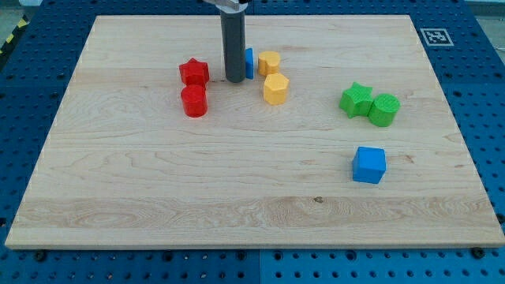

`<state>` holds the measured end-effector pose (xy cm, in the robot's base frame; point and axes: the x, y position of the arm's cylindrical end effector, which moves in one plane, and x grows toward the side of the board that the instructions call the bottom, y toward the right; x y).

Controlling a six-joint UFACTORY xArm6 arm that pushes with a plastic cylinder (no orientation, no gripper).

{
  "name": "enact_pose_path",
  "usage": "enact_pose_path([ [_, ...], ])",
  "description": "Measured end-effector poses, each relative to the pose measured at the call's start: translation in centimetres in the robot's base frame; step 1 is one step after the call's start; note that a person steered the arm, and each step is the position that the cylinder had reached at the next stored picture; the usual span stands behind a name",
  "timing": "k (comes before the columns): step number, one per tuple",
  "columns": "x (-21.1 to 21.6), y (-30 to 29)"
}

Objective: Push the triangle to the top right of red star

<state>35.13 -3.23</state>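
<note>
The red star [193,72] lies at the upper left of the wooden board [158,197]. A blue block, likely the triangle [248,63], sits to the star's right, mostly hidden behind my rod. My tip [234,80] rests on the board touching the blue block's left side, between it and the red star. A red cylinder [194,102] stands just below the star.
Two yellow blocks sit right of the blue one: one [269,62] at the top and a hexagon-like one [275,89] below it. A green star [356,100] and green cylinder [384,110] touch at the right. A blue cube [368,165] lies lower right.
</note>
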Motion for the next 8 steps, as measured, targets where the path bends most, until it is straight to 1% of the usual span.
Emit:
enact_pose_path([
  [1,0.2,0.8],
  [2,1.2,3.0],
  [4,1.3,4.4],
  [6,-1.5,2.9],
  [8,-2.1,2.0],
])
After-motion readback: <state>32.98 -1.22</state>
